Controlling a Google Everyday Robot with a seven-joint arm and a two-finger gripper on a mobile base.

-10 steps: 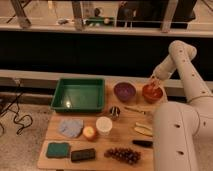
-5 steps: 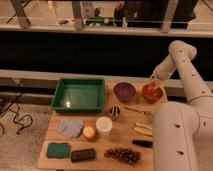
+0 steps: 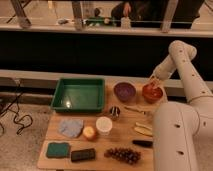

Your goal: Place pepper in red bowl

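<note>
The red bowl [image 3: 151, 93] sits at the table's far right, beside the purple bowl [image 3: 124, 91]. My gripper [image 3: 155, 85] hangs just over the red bowl, reaching down to its rim from the white arm [image 3: 180, 65]. The pepper is not visible by itself; it may be hidden at the gripper or inside the bowl.
A green tray [image 3: 80, 94] stands at the back left. On the wooden table [image 3: 120, 137] lie a round orange-yellow fruit [image 3: 89, 132], a white cup [image 3: 104, 125], a blue cloth [image 3: 70, 127], a green sponge [image 3: 58, 149], grapes [image 3: 122, 154] and cutlery [image 3: 142, 129].
</note>
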